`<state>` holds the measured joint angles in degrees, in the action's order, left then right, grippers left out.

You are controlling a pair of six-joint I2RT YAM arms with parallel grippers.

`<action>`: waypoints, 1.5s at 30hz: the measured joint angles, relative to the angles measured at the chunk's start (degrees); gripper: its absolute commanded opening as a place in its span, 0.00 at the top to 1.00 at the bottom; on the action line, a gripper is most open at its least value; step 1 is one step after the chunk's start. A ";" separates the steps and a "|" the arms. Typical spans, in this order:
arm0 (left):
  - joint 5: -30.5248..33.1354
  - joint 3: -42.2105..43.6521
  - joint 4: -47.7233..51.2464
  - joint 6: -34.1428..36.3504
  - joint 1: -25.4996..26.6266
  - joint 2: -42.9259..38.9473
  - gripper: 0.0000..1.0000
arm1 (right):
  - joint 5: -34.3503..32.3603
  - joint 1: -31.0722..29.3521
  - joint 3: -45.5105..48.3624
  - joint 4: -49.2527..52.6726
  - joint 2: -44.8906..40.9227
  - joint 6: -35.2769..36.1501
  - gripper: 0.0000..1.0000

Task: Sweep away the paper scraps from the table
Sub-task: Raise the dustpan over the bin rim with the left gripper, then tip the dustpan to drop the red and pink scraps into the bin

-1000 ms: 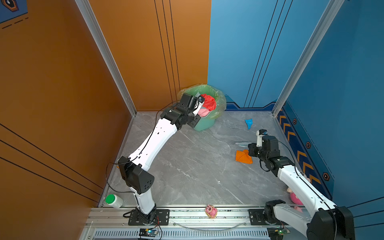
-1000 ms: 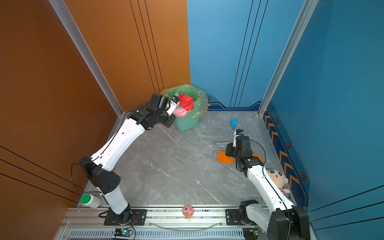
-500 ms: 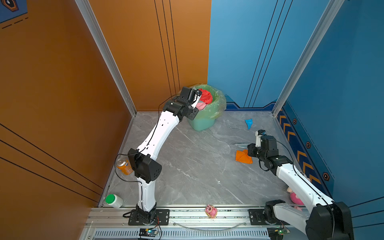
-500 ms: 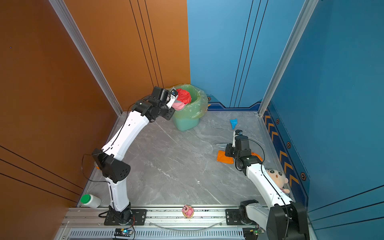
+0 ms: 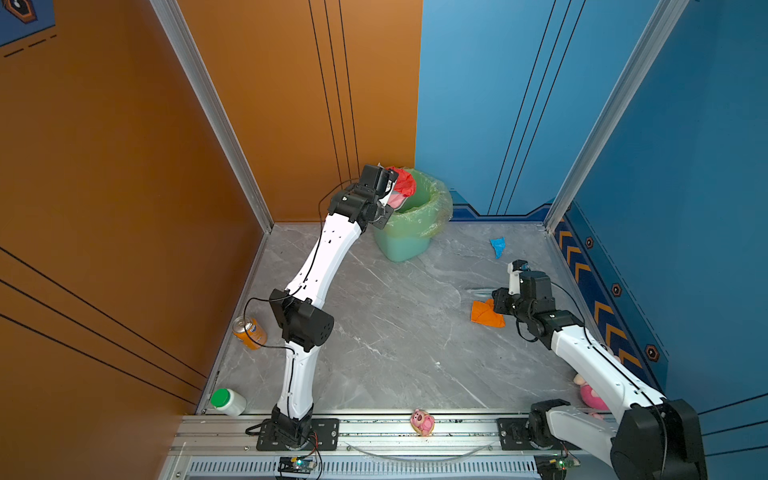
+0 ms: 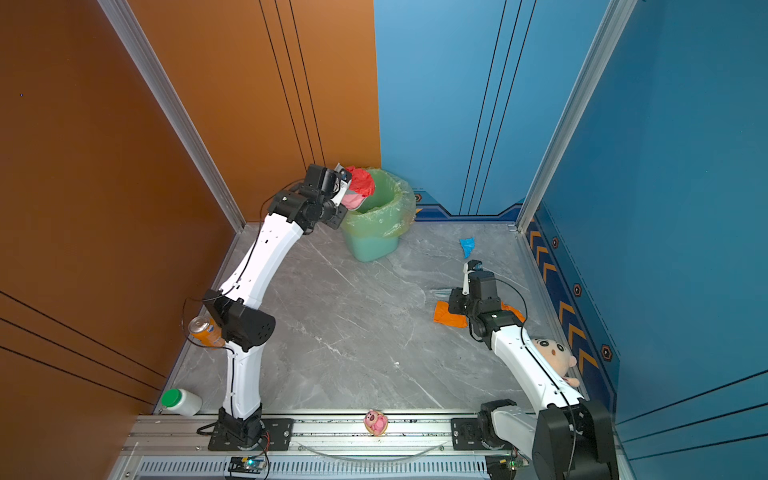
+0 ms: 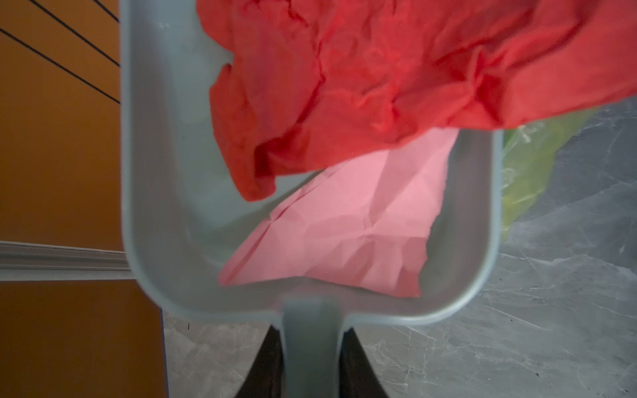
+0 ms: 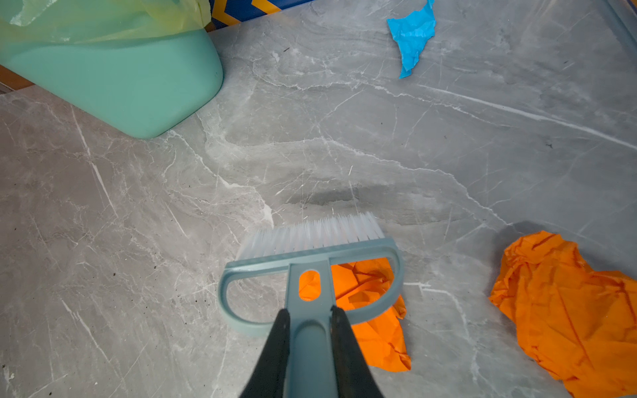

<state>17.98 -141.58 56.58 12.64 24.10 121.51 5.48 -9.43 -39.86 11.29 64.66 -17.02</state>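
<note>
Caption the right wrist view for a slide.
Right gripper holds the brush by an orange scrap; blue scrap farther off.

Tabletop [image 5: 395, 332] grey marble, white veins. Bin [image 5: 399, 249] mint green, liner [image 5: 432, 208] yellow-green. Dustpan [image 7: 165, 172] pale grey-blue. Red scrap [image 7: 344, 86], pink scrap [image 7: 344, 241], orange scraps [image 8: 568, 310], blue scrap [image 8: 412, 38]. Brush [image 8: 310, 262] grey-blue, bristles [image 8: 310, 231] white. Can [image 5: 249, 332] orange.

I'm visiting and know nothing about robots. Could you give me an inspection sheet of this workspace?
Surface: grey marble table, white-veined, few dark specks.
Job's things: red scrap and pink scrap in dustpan above bin rim; two orange scraps, one blue scrap on table.
Clutter: can, bottle, plush toys.
Grippers: left gripper shut on dustpan handle; right gripper shut on brush.
Cables: black cable loops beside left arm.
Surroundings: orange wall, blue wall, aluminium rail.
</note>
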 measured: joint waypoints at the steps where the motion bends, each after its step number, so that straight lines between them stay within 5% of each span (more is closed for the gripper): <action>1: 0.52 -0.09 0.07 0.02 -0.33 0.02 1.00 | 0.37 0.00 -0.07 0.00 0.00 0.02 1.00; 19: 12.24 -12.90 0.48 7.37 -2.01 10.64 1.00 | 2.29 -0.07 -0.48 0.02 -0.57 -1.79 1.00; 45: 23.21 -13.40 -7.67 22.62 0.63 13.27 1.00 | 2.27 -0.44 0.79 -1.55 -1.01 -2.64 1.00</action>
<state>41.19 -154.98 48.90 35.27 24.73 134.78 7.75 -9.87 -39.07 9.74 63.66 -19.66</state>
